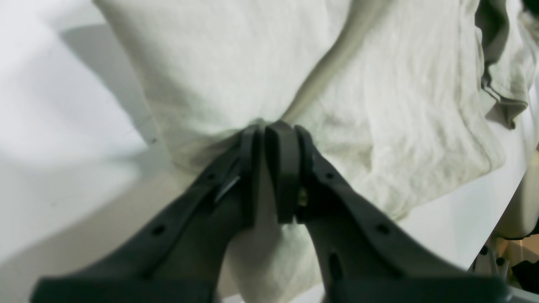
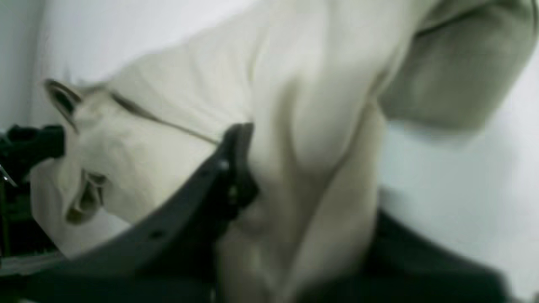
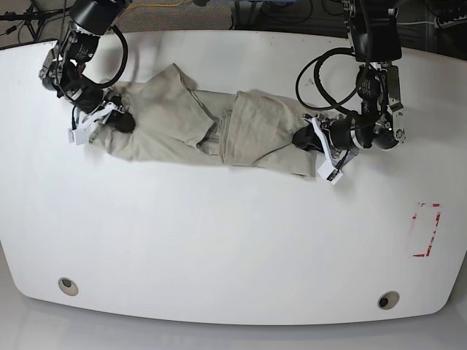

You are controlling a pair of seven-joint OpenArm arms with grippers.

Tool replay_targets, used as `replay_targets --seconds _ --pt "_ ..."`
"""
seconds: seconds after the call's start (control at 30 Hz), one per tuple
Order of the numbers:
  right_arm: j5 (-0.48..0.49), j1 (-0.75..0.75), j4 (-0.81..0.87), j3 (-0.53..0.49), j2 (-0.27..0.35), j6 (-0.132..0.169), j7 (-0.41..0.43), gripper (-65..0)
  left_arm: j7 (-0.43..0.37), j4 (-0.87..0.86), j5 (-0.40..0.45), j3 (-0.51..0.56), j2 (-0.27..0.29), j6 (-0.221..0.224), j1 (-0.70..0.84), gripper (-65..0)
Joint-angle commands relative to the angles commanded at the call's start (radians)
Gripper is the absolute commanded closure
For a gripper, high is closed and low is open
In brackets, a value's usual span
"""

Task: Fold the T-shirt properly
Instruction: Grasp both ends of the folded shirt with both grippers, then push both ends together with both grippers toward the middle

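Gripping opposite ends, both arms seem to be mid-spread: left gripper (image 1: 276, 126) jaws pinched on the T-shirt (image 3: 219, 127) — right gripper (image 2: 261, 168) likewise, though blurred. Bunched across the desk's (image 3: 219, 240) far half, it likely needs pulling flat next.

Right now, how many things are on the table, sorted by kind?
T-shirt: 1
Grippers: 2, the left gripper and the right gripper, each shut on the T-shirt
Red rectangle mark: 1
Total: 4
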Motion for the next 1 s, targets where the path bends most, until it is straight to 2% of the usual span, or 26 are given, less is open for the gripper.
replay_targets --seconds 0.07,0.23,0.27,0.33,0.37,0.53,0.6,0.73,0.83,1.0 --pt "-0.003 0.000 0.025 0.002 0.005 0.000 0.000 -0.3 0.003 0.002 0.000 0.000 0.003 0.000 0.000 -6.0" --pt "-0.003 -0.026 0.144 0.002 0.006 0.000 -0.009 0.0 0.029 0.005 -0.006 0.000 0.005 0.076 0.000 -6.1" --pt "-0.003 -0.029 0.158 0.002 0.006 -0.005 -0.012 0.0 0.029 0.005 -0.006 0.000 0.005 0.076 0.000 -6.1" --pt "-0.003 -0.048 0.230 -0.002 0.006 -0.064 -0.017 0.0 0.029 0.006 -0.006 0.000 0.006 0.081 0.000 -6.1" --pt "-0.003 -0.049 0.245 -0.005 0.006 -0.076 -0.020 0.0 0.029 0.006 -0.006 0.000 0.006 0.082 0.000 -6.1" --pt "-0.005 -0.074 0.399 -0.097 0.014 -0.189 -0.037 0.0 0.029 0.002 0.002 0.000 0.034 0.090 -0.008 -6.1" --pt "-0.005 -0.077 0.456 -0.135 0.025 -0.231 -0.040 0.0 0.029 0.002 0.015 0.000 0.049 0.116 -0.008 -6.1" --pt "-0.005 -0.071 0.545 -0.245 0.029 -0.315 -0.054 0.0 0.026 0.002 0.054 0.000 0.084 0.208 -0.009 -6.1" --pt "-0.005 -0.066 0.568 -0.295 0.028 -0.335 -0.052 0.0 0.025 0.000 0.064 0.000 0.112 0.249 -0.011 -6.1" --pt "-0.005 -0.021 0.603 -0.365 0.021 -0.341 -0.052 0.0 0.025 0.000 0.064 0.000 0.146 0.260 -0.011 -6.1"
